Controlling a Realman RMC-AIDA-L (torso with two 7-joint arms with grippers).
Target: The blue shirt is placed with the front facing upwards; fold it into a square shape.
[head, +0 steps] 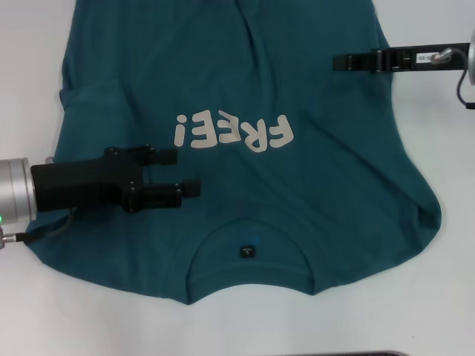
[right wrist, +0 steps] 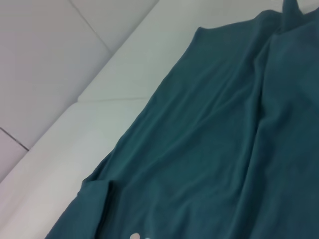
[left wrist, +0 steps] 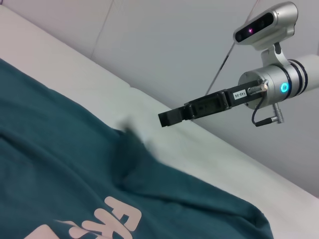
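Observation:
The blue shirt (head: 245, 81) lies spread on the white table (head: 445, 311), front up, white "FREE!" lettering (head: 234, 132) across the chest and the collar (head: 249, 252) with its small dark label at the near edge. My left gripper (head: 187, 172) hovers over the shirt's near left part, beside the collar, open with nothing between its fingers. My right gripper (head: 340, 61) reaches in from the far right over the shirt's right edge; it shows as one thin black bar, shut and empty. The left wrist view shows the right gripper (left wrist: 167, 118) above the cloth (left wrist: 60, 164).
One sleeve (head: 415, 211) spreads out at the near right. At the left edge a fold of cloth (head: 89, 100) lies over the body. Bare white table surrounds the shirt; a dark strip (head: 356, 354) runs along the near edge.

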